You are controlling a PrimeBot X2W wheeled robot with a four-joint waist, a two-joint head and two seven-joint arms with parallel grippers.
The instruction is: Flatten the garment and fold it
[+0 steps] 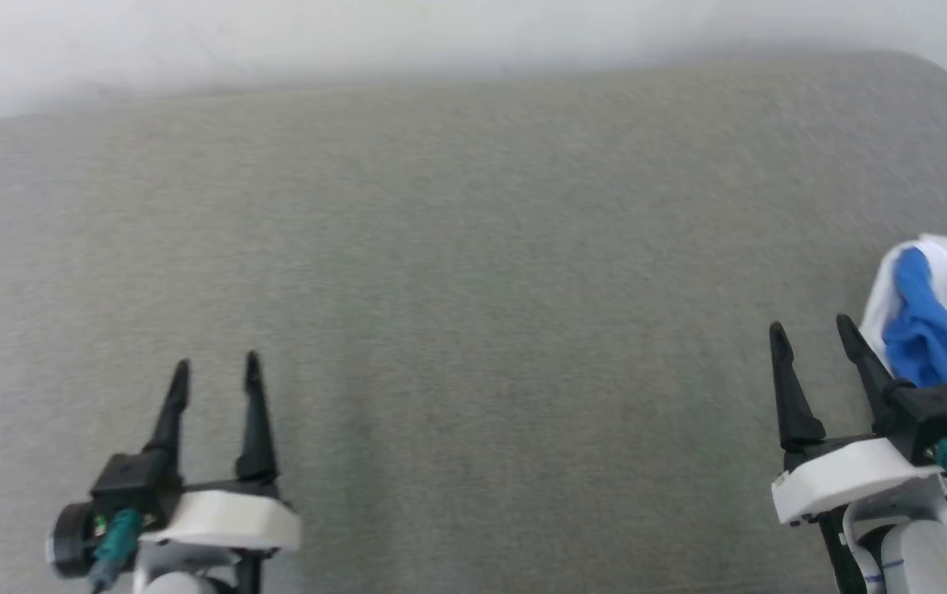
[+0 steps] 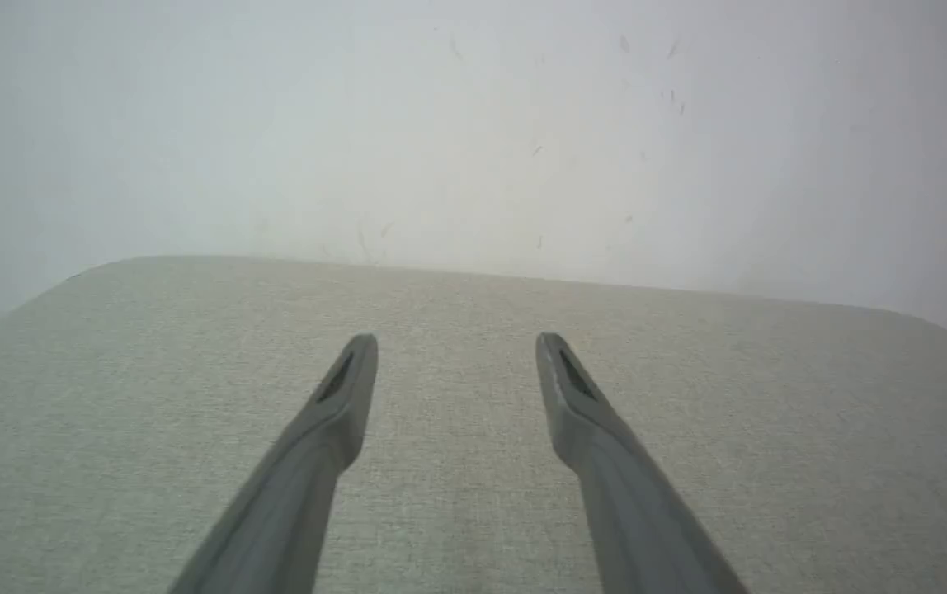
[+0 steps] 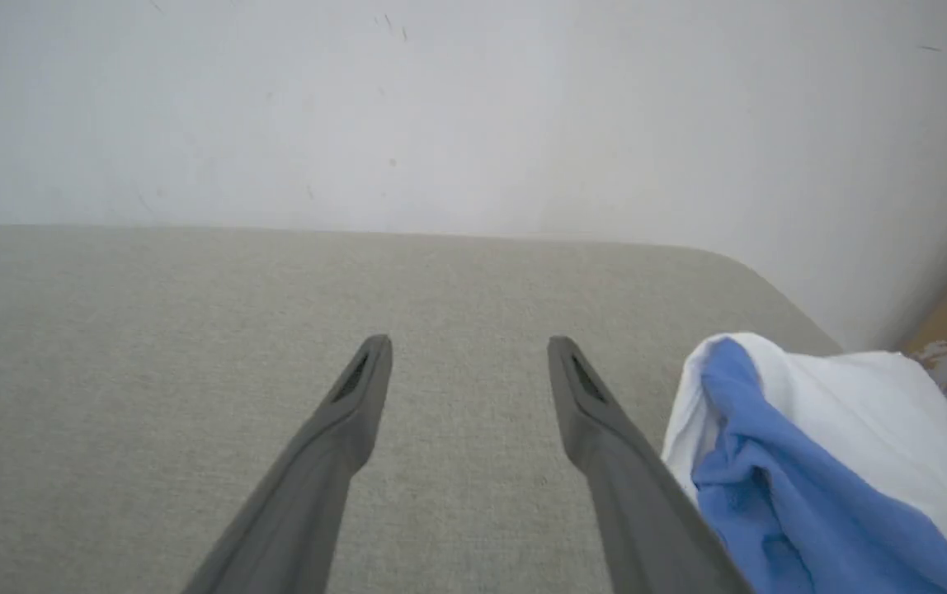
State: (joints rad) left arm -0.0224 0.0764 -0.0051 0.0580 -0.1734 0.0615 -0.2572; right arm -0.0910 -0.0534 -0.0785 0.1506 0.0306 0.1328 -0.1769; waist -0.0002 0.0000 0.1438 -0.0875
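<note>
The left claw (image 1: 218, 360) hangs over the grey pad (image 1: 473, 247), fingers clearly parted with nothing between them. The right claw (image 1: 811, 324) is parted about as wide and is also empty. The shirt (image 1: 944, 330) lies bunched on the pad just right of the right claw, close beside its outer finger, a blue fold over the white. Whether it touches that finger I cannot tell. A pale wall (image 2: 473, 124) stands beyond both claws' tips

Soft, even, bright light; head view slightly blurred.
</note>
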